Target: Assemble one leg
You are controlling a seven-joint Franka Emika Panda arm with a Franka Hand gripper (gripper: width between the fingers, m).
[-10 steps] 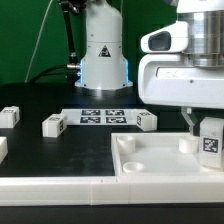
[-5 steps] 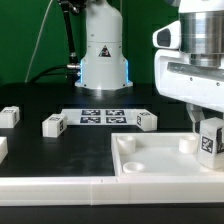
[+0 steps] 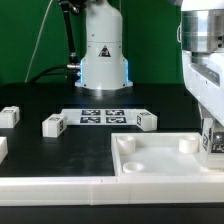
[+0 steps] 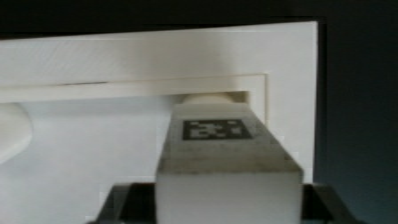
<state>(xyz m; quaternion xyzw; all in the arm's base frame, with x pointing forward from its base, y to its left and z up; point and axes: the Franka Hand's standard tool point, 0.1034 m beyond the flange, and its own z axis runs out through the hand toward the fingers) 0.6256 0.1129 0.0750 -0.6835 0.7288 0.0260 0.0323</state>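
- One large white tray (image 3: 160, 160) lay on the black counter (image 3: 60, 150) toward the exterior view's right. A raised round socket (image 3: 127, 143) stood at one far corner and a second socket (image 3: 187, 143) at the other.
- Over the tray's corner at the exterior view's right edge, the claw (image 3: 213, 133) was clenched on the leg (image 3: 213, 146). The leg was a small white block with its marker tag facing the camera, and the frame edge cut off part of both.
- From the wrist view we saw the leg (image 4: 222, 165) running between two dark fingers (image 4: 128, 205) that pressed its sides.
- That view also showed what the exterior view hid. The leg's far end met a rounded socket in the tray's corner, just inside the rim (image 4: 178, 60). We could not tell whether it sat in the socket or hung just above it.
- Four loose blocks appeared only in the exterior view, lying on the counter well apart from the tray: two (image 3: 10, 116) at that view's left, one (image 3: 53, 125) nearer the middle, and one (image 3: 146, 121) near the tray's far side.
- Between the last two blocks lay the marker board (image 3: 100, 116), flat on the counter.
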